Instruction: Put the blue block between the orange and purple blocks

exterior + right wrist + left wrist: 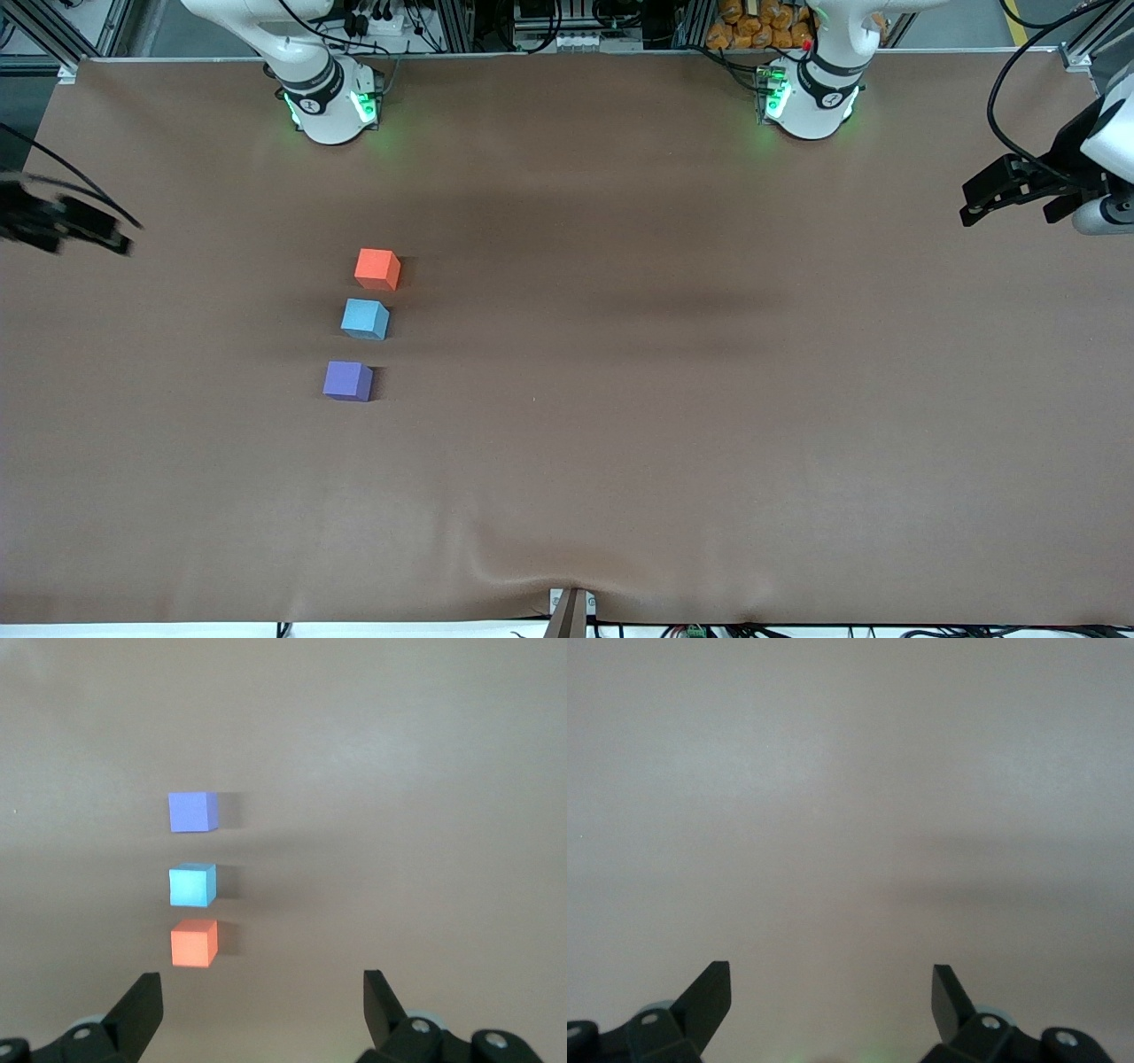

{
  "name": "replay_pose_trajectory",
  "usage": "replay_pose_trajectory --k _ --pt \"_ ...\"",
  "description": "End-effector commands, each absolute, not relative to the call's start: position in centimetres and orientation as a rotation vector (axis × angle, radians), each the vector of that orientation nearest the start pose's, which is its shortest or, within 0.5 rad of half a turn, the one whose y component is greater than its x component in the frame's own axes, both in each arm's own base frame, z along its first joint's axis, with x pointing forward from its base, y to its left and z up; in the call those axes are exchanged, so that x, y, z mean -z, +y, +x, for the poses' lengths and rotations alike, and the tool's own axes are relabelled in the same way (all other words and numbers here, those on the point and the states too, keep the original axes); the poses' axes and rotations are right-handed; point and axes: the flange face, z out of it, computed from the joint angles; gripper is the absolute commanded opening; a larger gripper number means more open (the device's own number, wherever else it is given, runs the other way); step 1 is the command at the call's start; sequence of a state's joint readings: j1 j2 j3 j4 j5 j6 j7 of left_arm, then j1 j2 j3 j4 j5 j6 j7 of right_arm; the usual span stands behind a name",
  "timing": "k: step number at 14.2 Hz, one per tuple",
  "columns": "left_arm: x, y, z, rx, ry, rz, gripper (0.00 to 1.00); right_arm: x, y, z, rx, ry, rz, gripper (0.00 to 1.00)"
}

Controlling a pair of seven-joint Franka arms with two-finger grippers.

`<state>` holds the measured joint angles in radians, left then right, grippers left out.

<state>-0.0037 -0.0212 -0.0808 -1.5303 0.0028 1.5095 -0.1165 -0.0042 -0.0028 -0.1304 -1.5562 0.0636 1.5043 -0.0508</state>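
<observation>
Blue block (365,319) on the table, lined up between orange block (377,268) and purple block (347,381); placement apparently complete. Right gripper (263,997) wide, empty, well apart from the row. Left gripper (832,992) wide, empty, waiting at its table end.

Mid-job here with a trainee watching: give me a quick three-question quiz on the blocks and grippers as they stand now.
1. True or false: the blue block lies between the orange block and the purple block, touching neither.
2. Which block lies nearest the front camera? A) orange B) blue C) purple
3. Fill in: the right gripper and the left gripper both have their fingers ____ and hold nothing.

Key: 1 true; the three sit in a line with gaps between them. 2 C. 3 open; each gripper hangs over its own arm's end of the brown table, away from the blocks.
</observation>
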Motion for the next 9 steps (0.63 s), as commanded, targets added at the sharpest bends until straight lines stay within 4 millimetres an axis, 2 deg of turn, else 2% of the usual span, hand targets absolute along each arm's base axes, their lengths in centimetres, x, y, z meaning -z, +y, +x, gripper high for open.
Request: replay_pose_trajectory --k 1,3,9 --pt "-65.6 -4.1 53.4 0.036 -0.035 -3.121 1.00 -65.4 -6.9 53.5 -0.128 0.119 -3.127 1.00" --pt "-65.7 -4.0 53.4 0.039 -0.038 -3.121 1.00 -66.5 -6.9 52.6 -0.186 0.134 -3.123 1.00" --pt "-66.7 -4.4 53.3 0.064 -0.028 -3.128 1.00 -67.1 -6.5 52.9 -0.115 0.107 -3.129 1.00"
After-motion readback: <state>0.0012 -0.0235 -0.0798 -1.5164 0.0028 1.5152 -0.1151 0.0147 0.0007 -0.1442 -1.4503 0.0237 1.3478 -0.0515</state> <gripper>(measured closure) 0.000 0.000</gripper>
